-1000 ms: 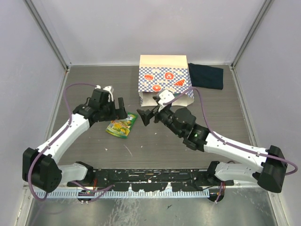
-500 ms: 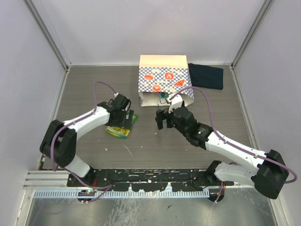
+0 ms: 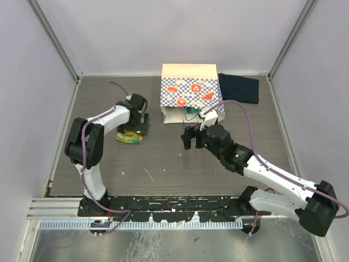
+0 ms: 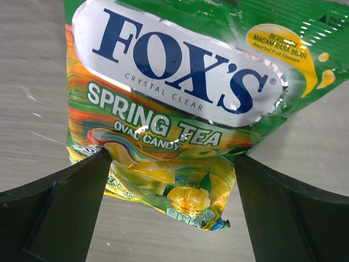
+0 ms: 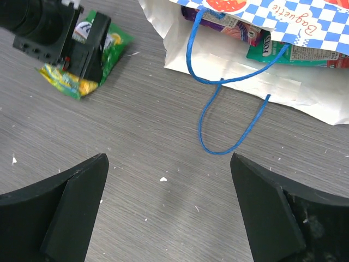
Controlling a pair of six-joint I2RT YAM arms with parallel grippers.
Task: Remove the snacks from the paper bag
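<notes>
Glossy green pouch flat on streaky grey worktop under spread left hand, now further left than before. Gaping too, right hand by paper bag mouth.

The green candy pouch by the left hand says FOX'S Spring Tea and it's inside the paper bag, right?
Not inside. The green candy pouch does say FOX'S Spring Tea and sits by the left hand, but it lies out on the table, apart from the paper bag. The top external view shows this.
</notes>
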